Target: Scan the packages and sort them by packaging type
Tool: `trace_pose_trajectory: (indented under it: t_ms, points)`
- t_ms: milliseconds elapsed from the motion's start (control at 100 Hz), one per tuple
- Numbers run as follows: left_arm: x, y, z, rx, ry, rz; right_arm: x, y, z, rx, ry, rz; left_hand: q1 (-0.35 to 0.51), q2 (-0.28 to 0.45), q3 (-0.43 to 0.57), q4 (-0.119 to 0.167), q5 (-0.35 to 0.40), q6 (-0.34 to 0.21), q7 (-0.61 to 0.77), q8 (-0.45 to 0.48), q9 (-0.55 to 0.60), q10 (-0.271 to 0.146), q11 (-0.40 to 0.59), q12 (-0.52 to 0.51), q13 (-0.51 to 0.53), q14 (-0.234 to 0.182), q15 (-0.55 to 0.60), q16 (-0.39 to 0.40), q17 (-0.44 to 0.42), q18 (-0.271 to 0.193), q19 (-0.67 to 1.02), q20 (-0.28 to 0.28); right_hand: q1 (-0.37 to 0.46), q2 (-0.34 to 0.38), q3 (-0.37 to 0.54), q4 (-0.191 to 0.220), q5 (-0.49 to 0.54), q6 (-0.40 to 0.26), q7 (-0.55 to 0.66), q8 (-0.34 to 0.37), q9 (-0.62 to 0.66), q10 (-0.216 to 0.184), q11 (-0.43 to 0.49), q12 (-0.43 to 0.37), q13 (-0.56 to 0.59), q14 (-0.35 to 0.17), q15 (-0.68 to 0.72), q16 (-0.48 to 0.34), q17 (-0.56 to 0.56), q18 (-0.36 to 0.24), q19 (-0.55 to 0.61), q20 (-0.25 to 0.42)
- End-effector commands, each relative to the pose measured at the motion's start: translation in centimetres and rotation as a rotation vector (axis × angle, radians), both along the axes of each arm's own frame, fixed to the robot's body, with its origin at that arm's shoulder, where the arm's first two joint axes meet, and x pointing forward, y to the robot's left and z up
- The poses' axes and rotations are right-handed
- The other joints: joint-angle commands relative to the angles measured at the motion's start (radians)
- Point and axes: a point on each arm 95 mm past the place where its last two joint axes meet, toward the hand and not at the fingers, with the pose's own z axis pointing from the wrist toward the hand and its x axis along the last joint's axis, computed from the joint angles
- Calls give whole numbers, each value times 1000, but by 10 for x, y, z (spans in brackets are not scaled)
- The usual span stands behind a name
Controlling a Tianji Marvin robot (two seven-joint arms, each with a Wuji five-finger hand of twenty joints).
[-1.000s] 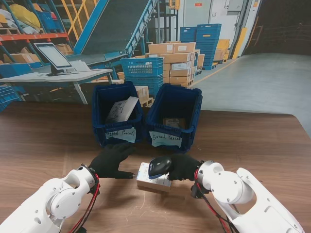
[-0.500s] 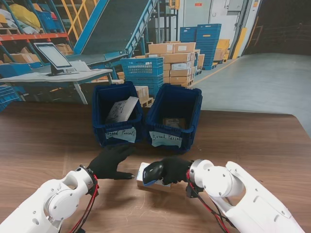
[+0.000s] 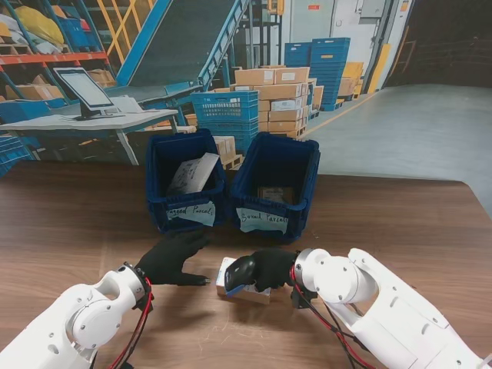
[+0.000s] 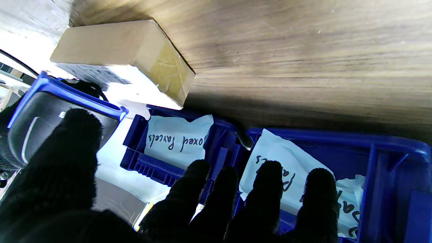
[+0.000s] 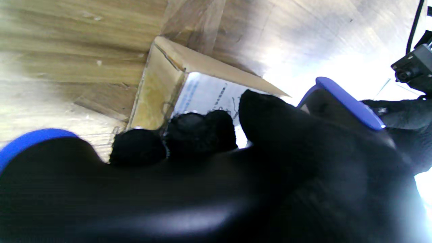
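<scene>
A small cardboard box with a white printed label on its top face lies flat on the wooden desk, near the edge closest to me and roughly midway between the two arms. The right hand, in a black glove, is wrapped around a black handheld barcode scanner with blue trim, holding its head directly over the box's label; in the right wrist view the fingers curl tightly around the scanner body, with the box's taped end and label showing just past them. The left hand, also gloved in black, is held above the desk, palm facing sideways, just to the left of the box, fingers slightly spread and extended, holding nothing; its thumb tip points toward the box's left end, though whether it touches cannot be told. In the left wrist view the four fingers stand apart from one another and the thumb is out to the side. Farther from me, around the middle of the desk, two dark blue plastic bins sit side by side and touching: the left bin, with a handwritten label reading "Bagged Parcels", holds a pale bagged parcel leaning against its wall, and the right bin, labelled "Boxed Parcels", holds a small brown box on its floor.
</scene>
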Motion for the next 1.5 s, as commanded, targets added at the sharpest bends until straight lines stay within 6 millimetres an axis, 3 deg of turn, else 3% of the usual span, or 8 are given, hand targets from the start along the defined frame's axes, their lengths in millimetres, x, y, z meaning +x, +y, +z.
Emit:
trace_pose_trajectory:
  t_ms: [0, 620, 1020, 1260, 1490]
  points:
    - [-3, -3, -4, 12, 22, -15, 1, 6, 1, 7, 6, 6, 25, 36, -24, 30, 15, -17, -2, 9, 7, -8, -8, -2, -4, 7, -27, -15, -17, -9, -18, -13, 81, 85, 119, 32, 25, -80, 17, -4, 2, -5, 2, 0, 28, -20, 23, 14, 20, -12, 55, 12]
    - [-3, -7, -10, -1, 44, -31, 15, 5, 1, -15, 12, -12, 30, 40, -30, 32, 16, -18, -1, 10, 4, -11, -10, -2, -9, 7, -29, -16, -19, -11, -25, -12, 80, 86, 119, 33, 24, -81, 19, -6, 1, -7, 3, -1, 28, -21, 23, 14, 21, -10, 54, 11]
    - [8, -17, -8, 34, 40, -72, 9, -16, 25, 11, -13, -78, 25, 56, -50, 34, 1, -25, -5, 10, -29, -12, -28, -9, -53, 0, -60, -40, -43, -16, -93, -52, 81, 86, 117, 33, 24, -80, 18, -8, 1, -6, 2, -2, 26, -20, 22, 14, 19, -10, 54, 12]
    - [16, -29, -8, 107, 28, -117, 0, -42, 51, 31, -61, -144, 19, 85, -115, 40, -41, -27, -18, 6, -72, -14, -62, -25, -102, -11, -85, -72, -55, -23, -154, -88, 82, 83, 116, 32, 26, -79, 18, -9, 2, -4, 1, -2, 25, -18, 22, 15, 18, -11, 54, 12]
    - [22, -43, -6, 161, 42, -181, -9, -64, 69, 82, -97, -229, 37, 140, -282, 65, -116, -13, -40, -11, -113, -15, -114, -50, -160, -21, -105, -108, -91, -39, -256, -135, 85, 81, 115, 32, 26, -77, 17, -9, 2, -1, 0, -1, 24, -14, 23, 16, 15, -8, 54, 13]
